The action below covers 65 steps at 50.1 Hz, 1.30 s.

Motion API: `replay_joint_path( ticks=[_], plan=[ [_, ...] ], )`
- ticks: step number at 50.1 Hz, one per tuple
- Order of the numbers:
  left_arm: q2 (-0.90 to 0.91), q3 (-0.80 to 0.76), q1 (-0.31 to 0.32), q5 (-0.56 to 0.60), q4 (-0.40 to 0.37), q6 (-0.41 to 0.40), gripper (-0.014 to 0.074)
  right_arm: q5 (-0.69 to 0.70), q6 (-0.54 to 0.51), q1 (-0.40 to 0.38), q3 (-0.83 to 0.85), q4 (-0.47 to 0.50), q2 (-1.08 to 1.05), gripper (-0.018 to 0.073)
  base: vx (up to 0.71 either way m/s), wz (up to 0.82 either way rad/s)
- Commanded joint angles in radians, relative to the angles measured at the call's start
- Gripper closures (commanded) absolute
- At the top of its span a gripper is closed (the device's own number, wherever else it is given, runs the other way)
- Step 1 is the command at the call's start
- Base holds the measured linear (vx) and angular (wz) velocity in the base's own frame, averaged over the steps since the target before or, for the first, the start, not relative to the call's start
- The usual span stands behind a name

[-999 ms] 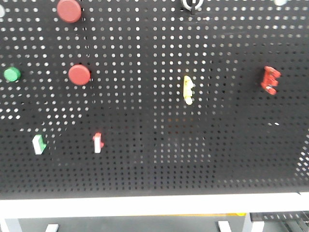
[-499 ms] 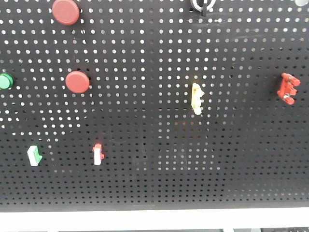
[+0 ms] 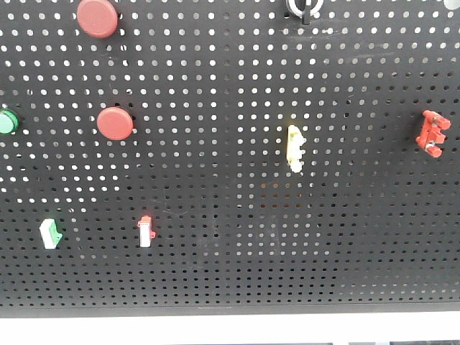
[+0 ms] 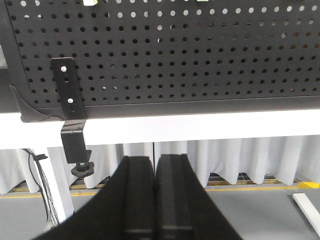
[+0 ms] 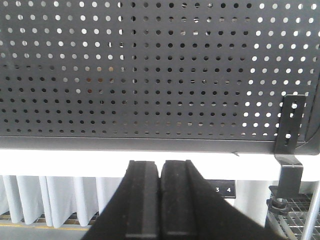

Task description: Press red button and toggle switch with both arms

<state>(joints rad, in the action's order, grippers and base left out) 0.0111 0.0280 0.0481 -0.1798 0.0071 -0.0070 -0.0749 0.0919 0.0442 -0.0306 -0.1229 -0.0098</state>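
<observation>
Toggle switch sits at the very top edge of the front view, right of centre. The frame cuts it off, so only part of its pale collar and a bit of black lever show. Neither claw appears in that view.

In the left wrist view the left claw fills the bottom centre. Its two black fingers are pressed together with nothing between them. Above it runs a white table edge, and above that the black pegboard. A black bracket at the left of the frame clamps the board to the edge, with a knob under it. White curtain hangs behind.

In the right wrist view the right claw is likewise at bottom centre, fingers together and holding nothing. It is below the white edge and the pegboard's lower rim. A second bracket is at the right of the frame, and a small label reads 3 4.

On the board in the front view, one red button is at the upper left and a second red button is below it. A green button is at the left edge. A yellow clip stands below the toggle switch, and a red bracket piece is at the right. A green-and-white piece and a red-and-white piece sit at the lower left.
</observation>
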Motion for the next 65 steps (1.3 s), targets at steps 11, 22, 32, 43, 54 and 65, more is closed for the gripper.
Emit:
replay_joint_path(
  ticks=[11, 22, 32, 43, 54, 65],
  plan=[
    [-0.015, 0.033, 0.002, 0.239, -0.007, -0.004, 0.0594, 0.221, -0.004, -0.007, -0.010, 0.000, -0.018, 0.0559, 0.00, 0.00],
    [-0.016, -0.106, 0.002, 0.493, 0.008, -0.034, 0.0594, 0.385, 0.058, -0.007, 0.074, 0.011, -0.011, 0.0559, 0.00, 0.00],
    [-0.132, -0.493, 0.002, 0.261, 0.024, -0.043, 0.0594, 0.193, 0.051, -0.007, 0.433, -0.037, 0.126, 0.0559, 0.00, 0.00],
    [-0.394, -0.889, 0.002, 0.115, 0.025, -0.027, 0.0594, 0.060, 0.049, -0.007, 0.784, -0.058, 0.359, 0.0559, 0.00, 0.00],
    [-0.642, -0.983, 0.003, 0.137, 0.023, -0.031, 0.0594, 0.075, 0.039, -0.007, 0.890, -0.052, 0.555, 0.0559, 0.00, 0.00],
    [-0.805, -1.044, 0.040, 0.316, -0.027, -0.031, 0.0594, 0.169, 0.043, -0.007, 0.890, -0.052, 0.635, 0.0559, 0.00, 0.00]
  ],
)
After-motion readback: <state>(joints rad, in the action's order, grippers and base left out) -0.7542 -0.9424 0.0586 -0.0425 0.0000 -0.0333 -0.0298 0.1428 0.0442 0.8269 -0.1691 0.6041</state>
